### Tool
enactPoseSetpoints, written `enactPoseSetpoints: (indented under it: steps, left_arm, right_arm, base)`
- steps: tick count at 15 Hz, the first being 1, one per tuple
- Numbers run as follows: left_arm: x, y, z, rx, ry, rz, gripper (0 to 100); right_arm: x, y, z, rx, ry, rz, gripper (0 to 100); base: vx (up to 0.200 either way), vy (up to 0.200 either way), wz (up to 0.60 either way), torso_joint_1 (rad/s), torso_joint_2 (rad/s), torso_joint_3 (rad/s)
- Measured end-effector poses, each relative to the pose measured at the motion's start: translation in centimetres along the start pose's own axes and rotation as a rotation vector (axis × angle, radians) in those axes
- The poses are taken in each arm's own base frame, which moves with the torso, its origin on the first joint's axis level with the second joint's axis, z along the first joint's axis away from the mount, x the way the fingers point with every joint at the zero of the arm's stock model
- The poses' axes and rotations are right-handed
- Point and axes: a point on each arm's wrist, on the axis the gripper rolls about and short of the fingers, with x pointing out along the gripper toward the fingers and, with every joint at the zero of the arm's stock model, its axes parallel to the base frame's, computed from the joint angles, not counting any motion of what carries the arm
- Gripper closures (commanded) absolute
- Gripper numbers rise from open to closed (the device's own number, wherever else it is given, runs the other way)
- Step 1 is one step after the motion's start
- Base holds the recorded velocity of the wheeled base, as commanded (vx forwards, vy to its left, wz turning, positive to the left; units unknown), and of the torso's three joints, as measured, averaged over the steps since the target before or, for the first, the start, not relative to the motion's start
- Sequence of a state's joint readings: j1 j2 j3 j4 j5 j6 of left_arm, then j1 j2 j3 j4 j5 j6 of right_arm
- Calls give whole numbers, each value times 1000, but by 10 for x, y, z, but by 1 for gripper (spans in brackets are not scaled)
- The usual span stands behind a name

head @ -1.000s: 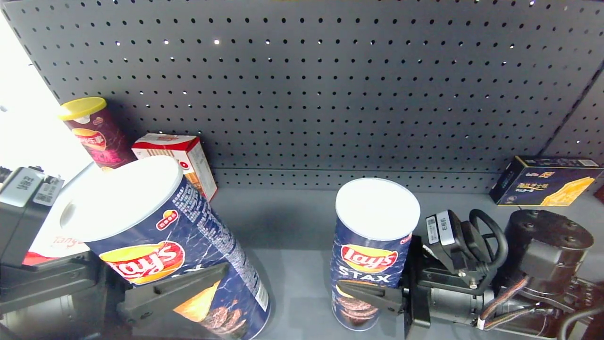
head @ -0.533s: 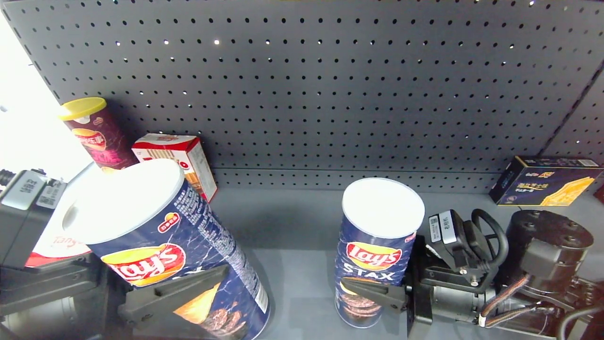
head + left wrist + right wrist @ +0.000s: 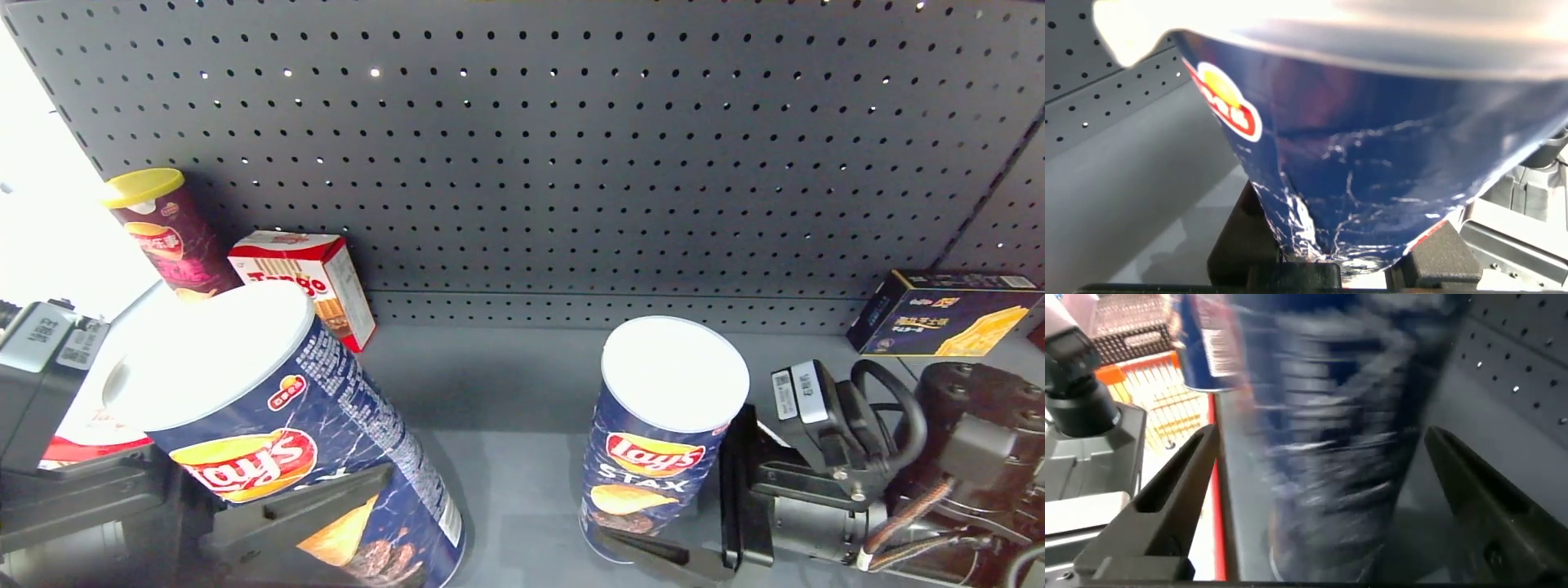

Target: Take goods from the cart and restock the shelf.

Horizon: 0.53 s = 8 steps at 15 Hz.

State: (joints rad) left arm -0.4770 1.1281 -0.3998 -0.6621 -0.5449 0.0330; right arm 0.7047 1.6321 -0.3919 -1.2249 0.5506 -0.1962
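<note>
While I cannot read the small print from this station, both task items are plain to see: two tall cylindrical cans, dark blue with a marbled white-vein pattern, flat white lids, and a red-and-yellow oval logo over pictured crisps.

Item 1, the left can (image 3: 277, 408), is clamped at its lower body by the left gripper (image 3: 1343, 265), with the black fingers pressed to either side. It leans with its lid toward my left, over the front left of the shelf (image 3: 506, 408). I cannot tell whether its base touches the shelf floor. A strip of white print and a barcode run down its side.

Item 2, the right can (image 3: 661, 441), stands upright on the shelf floor, right of centre. The right gripper (image 3: 1320, 457) brackets it with fingers spread wide, a gap showing on both sides in the right wrist view.

The shelf is smooth grey metal with a perforated back panel (image 3: 522, 163). A maroon can with a yellow lid (image 3: 167, 233) and a red-and-white carton (image 3: 314, 273) stand at the back left, just beside each other. A dark blue carton (image 3: 947, 314) sits at the back right.
</note>
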Motion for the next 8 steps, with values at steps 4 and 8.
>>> enactPoseSetpoints:
  steps: [4,8]
  left_arm:
    - [0,0,0,1,-1,-1,100]
    - [0,0,0,4,-3,-3,100]
  right_arm:
    - [-25,12,15,-27,-44,-12,0]
    - [-72,17,38,-82,-107,-123,0]
  base:
    - [0,0,0,0,0,0]
    - [0,0,0,0,0,0]
